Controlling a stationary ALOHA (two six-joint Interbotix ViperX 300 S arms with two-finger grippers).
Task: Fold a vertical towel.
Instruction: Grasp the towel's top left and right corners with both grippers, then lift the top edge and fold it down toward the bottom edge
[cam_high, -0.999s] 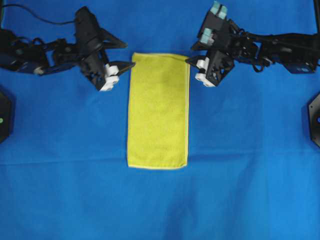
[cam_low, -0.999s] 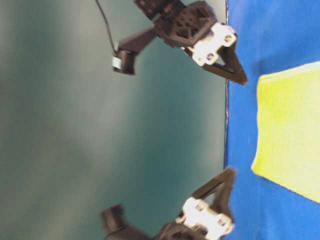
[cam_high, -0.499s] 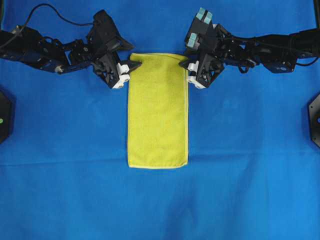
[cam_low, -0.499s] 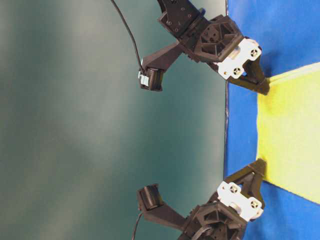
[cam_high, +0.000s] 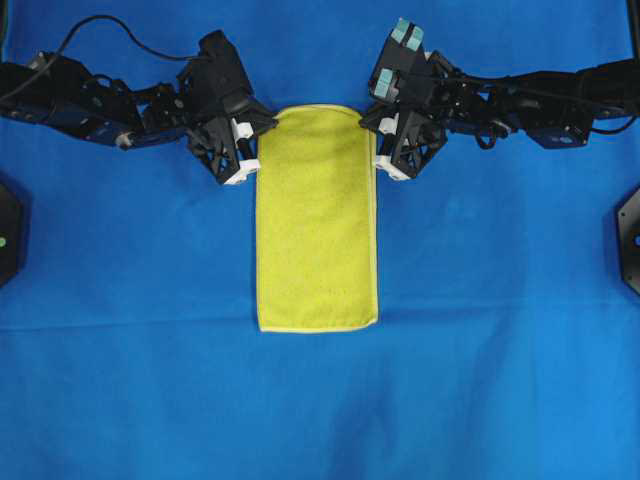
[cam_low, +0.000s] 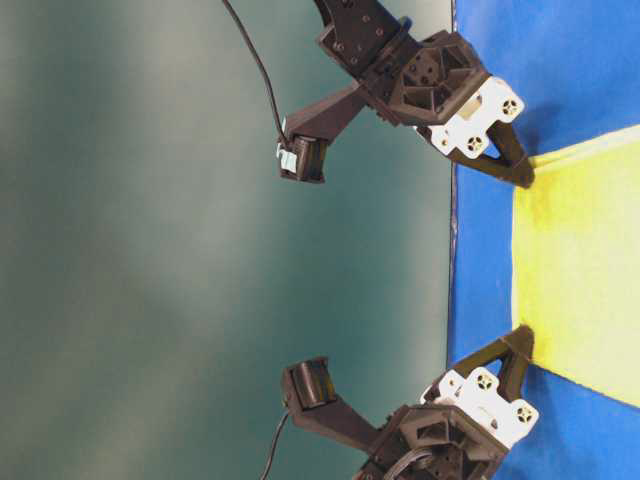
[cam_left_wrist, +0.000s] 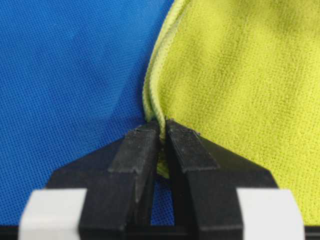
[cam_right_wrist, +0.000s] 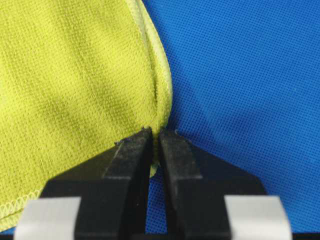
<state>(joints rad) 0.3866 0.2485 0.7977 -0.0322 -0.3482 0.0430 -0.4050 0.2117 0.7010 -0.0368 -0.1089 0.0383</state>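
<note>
Left gripper (cam_left_wrist: 162, 131): pinched tight on the towel (cam_high: 316, 215), right at the stitched edge. Only a thin bit of cloth between the black fingers (cam_left_wrist: 135, 150). Same for the right gripper (cam_right_wrist: 155, 136): closed on the towel's edge, a small bite, hem bunched up just above the tips.

Seen from above, left gripper (cam_high: 258, 130) at about 10 o'clock from the towel's middle, right gripper (cam_high: 372, 128) at about 2 o'clock. Each on one top corner. Top edge puffed up and rounded between them, so maybe lifted a little already.

Rest of the towel flat and long, running down toward 6 o'clock on the blue cloth (cam_high: 480, 380). Bottom edge fairly straight, near the middle of the blue cloth.

Things that could go wrong, as a guess:
- Slipping out. Such a small bite on each corner; a quick pull up could tug the hem free and drop that side.
- Crooked fold. One side moving faster than the other, and the top edge would land slanted at the 6 o'clock end.
- Dragging. Pulling low and flat toward 6 o'clock could slide the whole towel along, not fold it.
- Grabbing the blue cloth too. Cannot tell for sure from the close views, but any blue cloth caught in the pinch would lift with the towel.
</note>
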